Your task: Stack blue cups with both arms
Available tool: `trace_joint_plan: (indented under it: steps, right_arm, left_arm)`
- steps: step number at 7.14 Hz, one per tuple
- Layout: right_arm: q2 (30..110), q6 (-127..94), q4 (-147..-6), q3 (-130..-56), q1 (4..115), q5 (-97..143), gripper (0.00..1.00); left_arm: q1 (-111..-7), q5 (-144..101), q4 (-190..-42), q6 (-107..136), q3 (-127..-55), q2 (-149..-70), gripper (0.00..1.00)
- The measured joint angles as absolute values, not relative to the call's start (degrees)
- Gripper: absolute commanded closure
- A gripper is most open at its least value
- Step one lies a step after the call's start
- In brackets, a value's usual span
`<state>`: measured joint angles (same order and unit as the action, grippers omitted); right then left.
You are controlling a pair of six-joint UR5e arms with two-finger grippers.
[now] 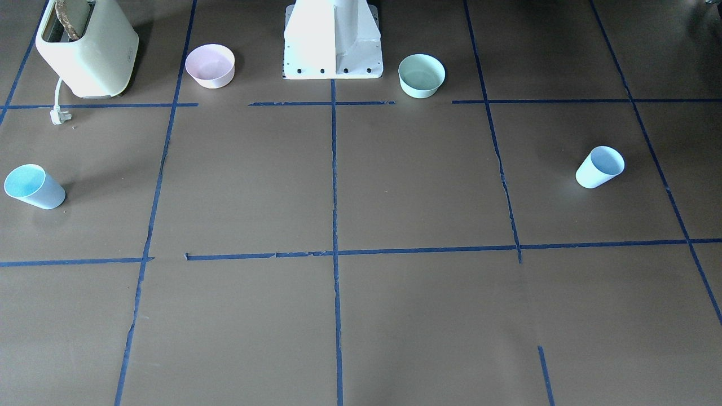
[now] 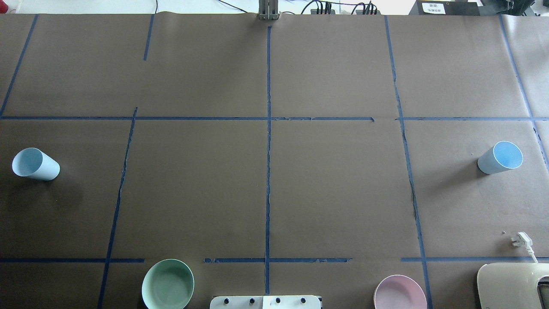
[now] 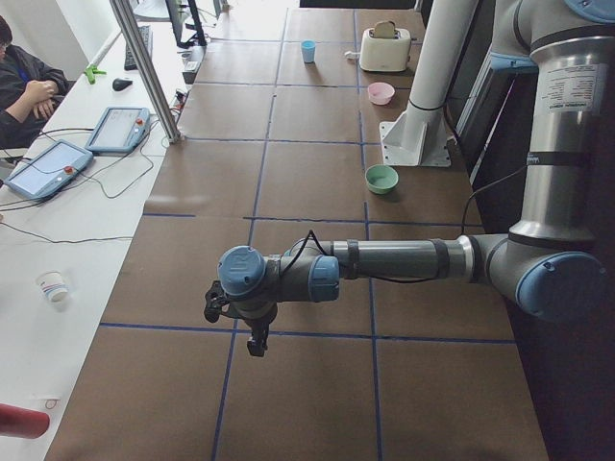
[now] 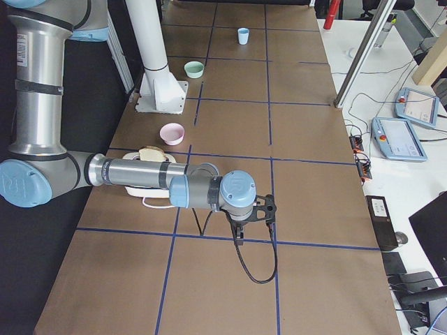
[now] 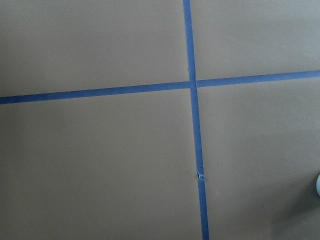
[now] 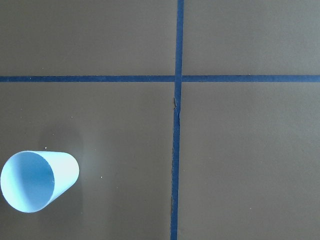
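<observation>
Two pale-blue cups stand upright on the brown table. One cup [image 2: 35, 164] is at the far left of the overhead view [image 1: 599, 167]; a sliver of it shows at the right edge of the left wrist view [image 5: 318, 185]. The other cup [image 2: 500, 157] is at the far right [image 1: 34, 187], and shows low left in the right wrist view [image 6: 37, 180]. My left gripper [image 3: 254, 346] and my right gripper [image 4: 239, 236] hang above the table and show only in the side views; both are open. Neither touches a cup.
A mint-green bowl [image 2: 167, 284] and a pink bowl [image 2: 399, 293] flank the white pedestal base [image 1: 333, 39]. A cream toaster [image 1: 87, 48] with its plug [image 1: 59, 115] stands on the robot's right. Blue tape lines cross the table. Operators' desks with tablets [image 3: 115, 129] lie beyond the far edge.
</observation>
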<state>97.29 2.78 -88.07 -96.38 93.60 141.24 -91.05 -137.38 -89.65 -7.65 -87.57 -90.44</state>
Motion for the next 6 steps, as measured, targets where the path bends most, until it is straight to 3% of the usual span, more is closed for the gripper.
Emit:
trace_joint_plan:
  steps: [4,6]
  right_arm:
    - [97.21,2.79,-88.07,-96.53,93.53,141.24,0.00]
    - [97.12,2.74,-88.07,-96.64,93.52,141.26,0.00]
  left_arm:
    - [-91.04,-137.35,-89.71,-7.57,-88.52,-90.48,0.00]
    - [-90.40,-137.46,-89.80,-1.46,-93.00,-90.43,0.00]
